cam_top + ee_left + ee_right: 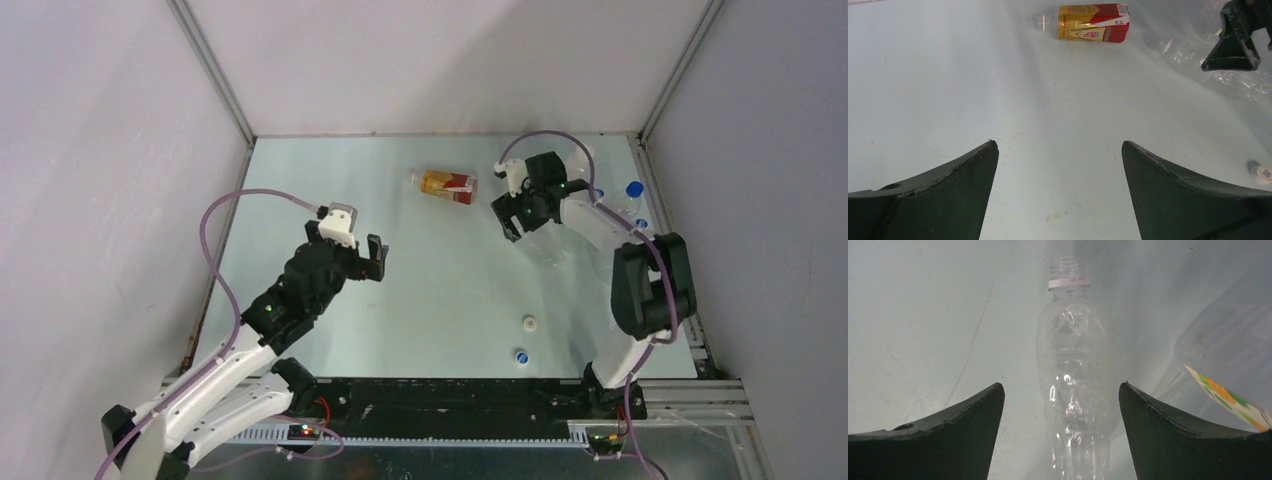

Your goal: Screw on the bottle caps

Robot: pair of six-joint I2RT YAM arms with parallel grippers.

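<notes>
Right wrist: clear bottle lengthwise between fingers of spread right hand, neck away.

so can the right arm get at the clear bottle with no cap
Probably yes: the right gripper is open, and the clear bottle lies straight ahead in line with the gap between its jaws, with nothing in the way.

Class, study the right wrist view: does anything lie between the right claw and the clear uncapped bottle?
Nothing visible does. The right claw stands open over the clear bottle; a labelled bottle lies off to one side, outside the gap.
</notes>
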